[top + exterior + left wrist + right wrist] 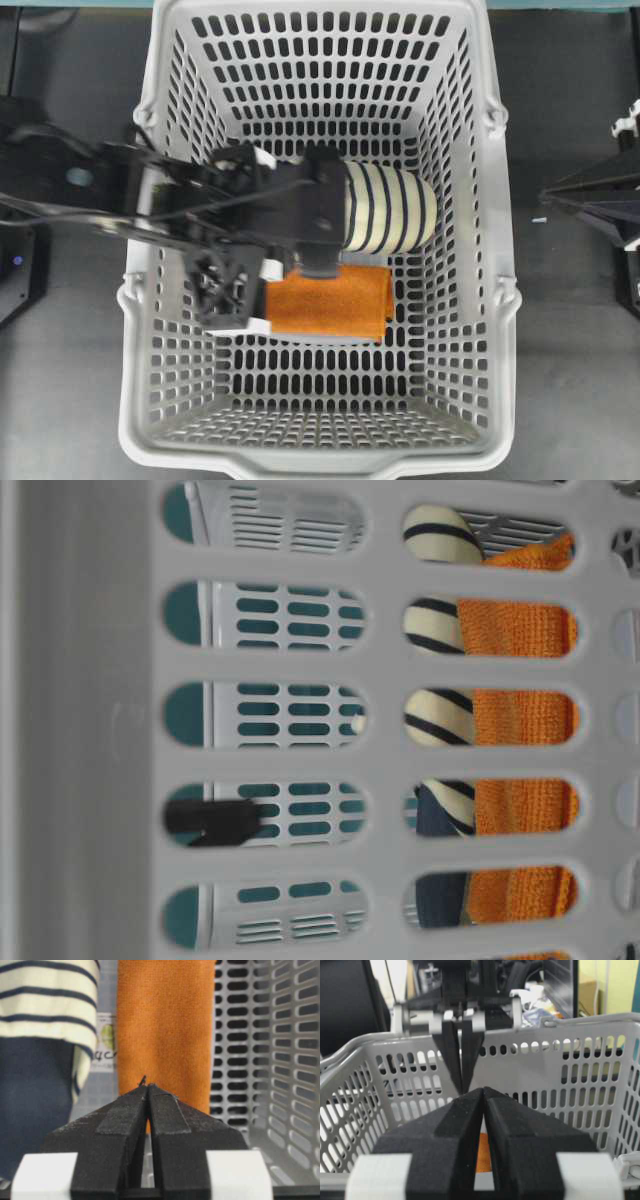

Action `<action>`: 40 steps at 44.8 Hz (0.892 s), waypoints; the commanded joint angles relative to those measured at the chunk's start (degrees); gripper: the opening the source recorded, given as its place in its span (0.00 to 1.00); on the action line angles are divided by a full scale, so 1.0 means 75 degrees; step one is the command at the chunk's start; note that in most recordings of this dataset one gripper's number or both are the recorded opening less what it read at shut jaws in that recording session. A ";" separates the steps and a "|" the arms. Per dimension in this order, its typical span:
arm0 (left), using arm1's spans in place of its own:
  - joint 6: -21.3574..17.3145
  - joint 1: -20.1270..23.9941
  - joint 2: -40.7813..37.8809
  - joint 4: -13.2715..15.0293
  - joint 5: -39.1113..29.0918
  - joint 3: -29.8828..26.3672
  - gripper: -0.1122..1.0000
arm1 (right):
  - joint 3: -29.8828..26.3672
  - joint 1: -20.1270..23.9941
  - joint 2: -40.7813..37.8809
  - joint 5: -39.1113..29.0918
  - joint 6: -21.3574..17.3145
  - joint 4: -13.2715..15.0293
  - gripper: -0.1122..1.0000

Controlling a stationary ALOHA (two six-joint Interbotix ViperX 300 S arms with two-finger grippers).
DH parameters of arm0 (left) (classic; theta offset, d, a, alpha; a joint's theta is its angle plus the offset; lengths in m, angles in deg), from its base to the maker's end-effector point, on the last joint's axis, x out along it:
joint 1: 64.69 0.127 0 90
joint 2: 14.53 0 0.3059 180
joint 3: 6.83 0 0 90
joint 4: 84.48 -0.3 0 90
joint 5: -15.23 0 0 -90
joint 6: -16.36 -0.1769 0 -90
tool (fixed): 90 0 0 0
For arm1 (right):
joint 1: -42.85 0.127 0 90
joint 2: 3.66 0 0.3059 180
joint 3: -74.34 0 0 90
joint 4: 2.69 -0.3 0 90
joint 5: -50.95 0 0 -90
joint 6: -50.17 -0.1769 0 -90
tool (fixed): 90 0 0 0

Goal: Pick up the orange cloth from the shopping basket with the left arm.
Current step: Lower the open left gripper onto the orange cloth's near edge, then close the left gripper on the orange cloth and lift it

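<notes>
The orange cloth (335, 303) lies flat on the floor of the grey shopping basket (300, 463), just in front of the striped slipper (390, 208). My left gripper (318, 265) reaches in over the basket's left wall and hangs over the cloth's far left edge. In the left wrist view its black jaws (148, 1086) are shut and empty, with the cloth (162, 1025) stretching away just beyond the tips. The right wrist view shows the left gripper (462, 1087) pointing down inside the basket. My right gripper (483, 1091) is shut and empty outside the basket, at the right edge of the overhead view (548, 195).
The cream-and-navy slipper (45, 1005) lies close beside the cloth. The slotted basket walls (280, 1060) rise on all sides. The cloth (520, 720) and slipper (435, 715) also show through the slots in the table-level view. Dark tabletop (570, 350) surrounds the basket.
</notes>
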 commanded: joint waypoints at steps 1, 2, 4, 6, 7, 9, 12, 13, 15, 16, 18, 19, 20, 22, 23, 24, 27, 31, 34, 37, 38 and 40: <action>-0.0035 -0.0035 -0.0176 -0.0023 0.0059 -0.0211 0.17 | -0.0094 0.0012 -0.0035 0.0047 -0.0012 -0.0035 0.10; -0.0035 -0.0035 -0.0234 -0.0023 0.0070 -0.0223 0.22 | -0.0094 0.0012 -0.0035 0.0047 -0.0012 -0.0023 0.10; -0.0047 -0.0035 -0.0340 -0.0023 0.0094 -0.0234 0.31 | -0.0082 0.0012 -0.0035 0.0035 -0.0012 -0.0035 0.10; -0.0059 -0.0047 -0.0480 -0.0023 0.0152 -0.0246 0.44 | -0.0094 0.0012 -0.0035 0.0035 -0.0012 -0.0023 0.10; -0.0059 -0.0059 -0.0527 -0.0023 0.0164 -0.0246 0.49 | -0.0082 0.0012 -0.0035 0.0035 -0.0012 -0.0035 0.10; -0.0059 -0.0070 -0.0645 -0.0023 0.0223 -0.0246 0.62 | -0.0094 0.0012 -0.0035 0.0035 -0.0012 -0.0035 0.10; -0.0059 -0.0082 -0.0832 -0.0023 0.0305 -0.0234 0.77 | -0.0094 0.0012 -0.0035 0.0035 -0.0012 -0.0023 0.10; -0.0059 -0.0094 -0.0926 -0.0023 0.0363 -0.0223 0.82 | -0.0094 0.0012 -0.0035 0.0035 -0.0012 -0.0035 0.10; -0.0059 -0.0105 -0.1031 -0.0023 0.0410 -0.0234 0.89 | -0.0082 0.0012 -0.0035 0.0023 -0.0012 -0.0035 0.10; -0.0059 -0.0117 -0.1090 -0.0023 0.0457 -0.0246 0.90 | -0.0082 0.0012 -0.0035 0.0023 -0.0012 -0.0035 0.10; -0.0059 -0.0141 -0.1219 -0.0023 0.0551 -0.0246 0.92 | -0.0082 0.0012 -0.0035 0.0023 -0.0012 -0.0035 0.10; -0.0059 -0.0129 -0.1266 -0.0023 0.0609 -0.0234 0.92 | -0.0082 0.0012 -0.0035 0.0012 -0.0012 -0.0035 0.10; -0.0059 -0.0129 -0.1324 -0.0023 0.0668 -0.0223 0.91 | -0.0082 0.0012 -0.0035 0.0012 -0.0012 -0.0035 0.10; -0.0059 -0.0141 -0.1441 -0.0023 0.0820 -0.0199 0.91 | -0.0082 0.0012 -0.0035 0.0012 -0.0012 -0.0035 0.10; -0.0059 -0.0141 -0.1500 -0.0023 0.0891 -0.0176 0.91 | -0.0082 0.0012 -0.0035 0.0012 -0.0012 -0.0035 0.10; -0.0059 -0.0141 -0.1547 -0.0023 0.0937 -0.0176 0.91 | -0.0070 0.0012 -0.0035 0.0012 -0.0012 -0.0035 0.10; -0.0059 -0.0152 -0.1688 -0.0023 0.1020 -0.0129 0.91 | -0.0059 0.0012 -0.0035 0.0012 -0.0012 -0.0035 0.10; -0.0070 -0.0164 -0.1770 -0.0023 0.1066 -0.0012 0.91 | -0.0047 0.0012 -0.0035 0.0012 -0.0012 -0.0035 0.10; -0.0070 -0.0152 -0.1793 -0.0023 0.1102 0.0141 0.91 | -0.0047 0.0012 -0.0035 0.0012 -0.0012 -0.0035 0.10; -0.0059 -0.0152 -0.1816 -0.0023 0.1148 0.0281 0.91 | -0.0035 0.0012 -0.0035 0.0012 -0.0012 -0.0035 0.10; -0.0059 -0.0152 -0.1816 -0.0023 0.1160 0.0305 0.90 | -0.0035 0.0012 -0.0035 0.0012 -0.0012 -0.0035 0.10; -0.0059 -0.0152 -0.1781 -0.0023 0.1195 0.0375 0.90 | -0.0023 0.0012 -0.0035 0.0012 -0.0012 -0.0035 0.10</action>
